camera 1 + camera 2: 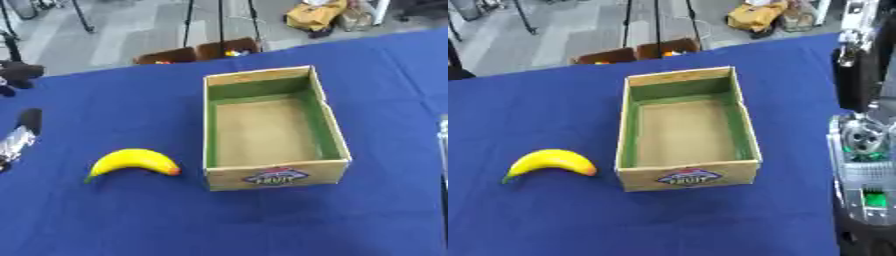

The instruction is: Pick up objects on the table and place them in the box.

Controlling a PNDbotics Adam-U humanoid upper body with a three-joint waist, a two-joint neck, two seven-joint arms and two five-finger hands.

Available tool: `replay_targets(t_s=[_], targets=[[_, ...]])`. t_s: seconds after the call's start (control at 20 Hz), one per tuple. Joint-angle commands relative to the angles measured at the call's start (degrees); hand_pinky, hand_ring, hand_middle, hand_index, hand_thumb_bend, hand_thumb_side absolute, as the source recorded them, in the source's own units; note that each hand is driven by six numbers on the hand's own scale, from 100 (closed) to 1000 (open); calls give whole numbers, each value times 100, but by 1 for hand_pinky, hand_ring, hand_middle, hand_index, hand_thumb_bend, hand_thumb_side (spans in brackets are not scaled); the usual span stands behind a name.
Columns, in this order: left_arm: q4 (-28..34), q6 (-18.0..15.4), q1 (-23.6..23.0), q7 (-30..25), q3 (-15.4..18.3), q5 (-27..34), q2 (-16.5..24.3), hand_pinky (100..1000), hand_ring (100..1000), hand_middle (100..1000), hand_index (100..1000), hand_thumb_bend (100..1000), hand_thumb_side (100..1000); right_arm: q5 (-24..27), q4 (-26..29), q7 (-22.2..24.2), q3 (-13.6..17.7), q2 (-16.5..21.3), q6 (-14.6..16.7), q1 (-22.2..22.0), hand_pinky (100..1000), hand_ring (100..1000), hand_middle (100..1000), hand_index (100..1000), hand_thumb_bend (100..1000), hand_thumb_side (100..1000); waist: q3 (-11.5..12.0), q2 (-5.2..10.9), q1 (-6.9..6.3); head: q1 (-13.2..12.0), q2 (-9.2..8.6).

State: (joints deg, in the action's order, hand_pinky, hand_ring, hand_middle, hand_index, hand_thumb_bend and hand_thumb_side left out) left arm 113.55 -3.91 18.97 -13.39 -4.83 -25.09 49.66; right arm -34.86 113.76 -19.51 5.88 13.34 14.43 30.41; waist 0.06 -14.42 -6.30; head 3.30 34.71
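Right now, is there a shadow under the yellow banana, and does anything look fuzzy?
In the left eye view, the curved yellow banana casts a small soft shadow on the blue tablecloth, and the silver-and-black left arm at the left edge looks smeared. In the right eye view, the logo on the open cardboard box reads "FRUIT", with no glare anywhere.

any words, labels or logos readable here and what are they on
Box, near outer wall: one red, white and blue badge-shaped logo; its lettering reads "FRUIT".
Banana: no sticker or text visible.
Blue tablecloth: no print visible.
Nothing else carries legible text.
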Motion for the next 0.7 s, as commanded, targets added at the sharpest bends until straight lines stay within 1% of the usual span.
replay_targets(t_s=[0.05, 0.1, 0.15, 0.2, 0.3, 0.4, 0.45, 0.55, 0.6, 0.65, 0.7], targets=[[-85, -22, 196, -406, -112, 102, 296, 737, 797, 853, 985, 100, 859, 72, 83, 35, -33, 99, 4, 56, 745, 848, 650, 874, 100, 972, -22, 102, 0, -50, -12], [-136, -48, 247, -521, -145, 94, 302, 738, 799, 855, 988, 100, 843, 76, 83, 39, -35, 96, 5, 55, 745, 848, 650, 874, 100, 972, -36, 105, -3, -53, -15], [-191, -77, 297, -629, -179, 70, 300, 737, 801, 858, 993, 110, 802, 80, 83, 43, -39, 92, 7, 54, 746, 848, 650, 874, 100, 971, -50, 108, -6, -52, -21], [-244, -104, 338, -718, -205, 44, 294, 738, 806, 866, 999, 150, 765, 84, 83, 47, -41, 88, 8, 54, 746, 848, 650, 874, 100, 971, -59, 110, -7, -50, -26], [-364, -130, 426, -910, -279, -4, 270, 740, 811, 876, 1000, 192, 745, 94, 83, 55, -50, 77, 11, 54, 746, 848, 649, 875, 100, 971, -81, 115, -13, -50, -40], [-472, -149, 518, -1078, -344, -33, 235, 751, 825, 892, 1000, 257, 764, 104, 83, 63, -57, 68, 12, 49, 747, 848, 649, 875, 100, 970, -94, 119, -19, -56, -46], [-537, -152, 565, -1174, -387, -35, 219, 759, 838, 902, 1000, 275, 766, 108, 83, 68, -61, 62, 15, 47, 747, 848, 648, 875, 100, 969, -102, 122, -24, -63, -48], [-657, -155, 656, -1344, -460, -35, 190, 765, 844, 903, 1000, 300, 783, 115, 83, 76, -68, 55, 19, 42, 748, 848, 648, 875, 100, 971, -118, 127, -32, -73, -52], [-709, -159, 697, -1405, -492, -27, 177, 765, 844, 904, 1000, 292, 793, 118, 83, 78, -69, 53, 20, 40, 748, 848, 648, 875, 100, 969, -125, 128, -34, -74, -54], [-761, -166, 734, -1458, -534, -12, 166, 780, 862, 908, 1000, 312, 822, 121, 83, 79, -70, 50, 22, 39, 748, 848, 648, 875, 100, 968, -135, 130, -38, -77, -59], [-818, -173, 777, -1506, -583, 3, 154, 787, 873, 915, 1000, 317, 821, 125, 83, 81, -73, 47, 25, 39, 748, 849, 648, 875, 100, 968, -143, 131, -41, -81, -63]])
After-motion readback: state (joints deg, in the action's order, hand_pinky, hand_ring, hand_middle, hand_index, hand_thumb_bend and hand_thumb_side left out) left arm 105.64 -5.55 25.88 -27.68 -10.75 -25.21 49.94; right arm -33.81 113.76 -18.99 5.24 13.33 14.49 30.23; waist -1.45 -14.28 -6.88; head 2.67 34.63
